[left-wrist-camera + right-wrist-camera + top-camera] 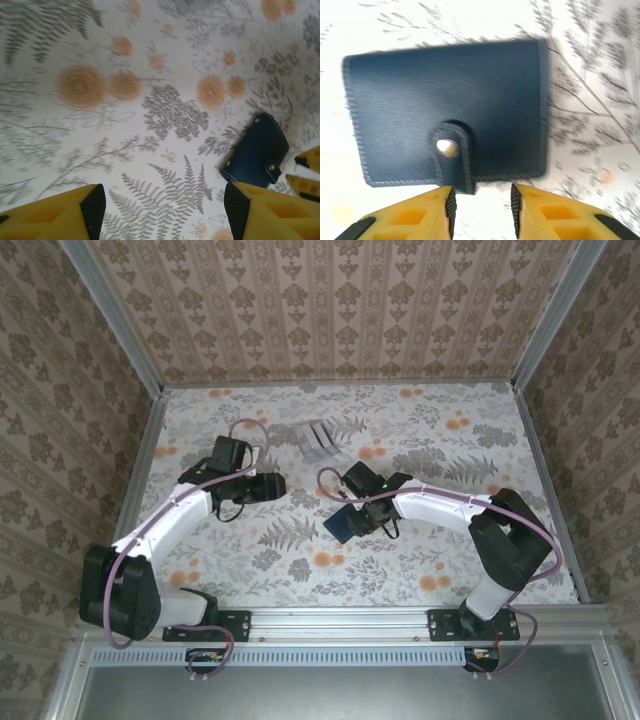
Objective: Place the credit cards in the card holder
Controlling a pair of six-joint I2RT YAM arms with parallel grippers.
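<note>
on the fern-printed table (420, 560), boxed in by brown papered walls (340, 310), the left gripper (165, 205) hangs spread and empty, the shut navy card holder (450, 100) lies mid-table, and the right gripper (482, 200) stands parted at its tab (452, 155), pinching nothing.

the top external view looks down from above and behind the arm bases (215, 620), taking in the whole table (300, 580) out to the far wall (330, 310). the left wrist view looks down from some way up, past the left gripper (165, 210). the right wrist view sits very close over the card holder (450, 110). all three share that holder, mid-table.
</note>
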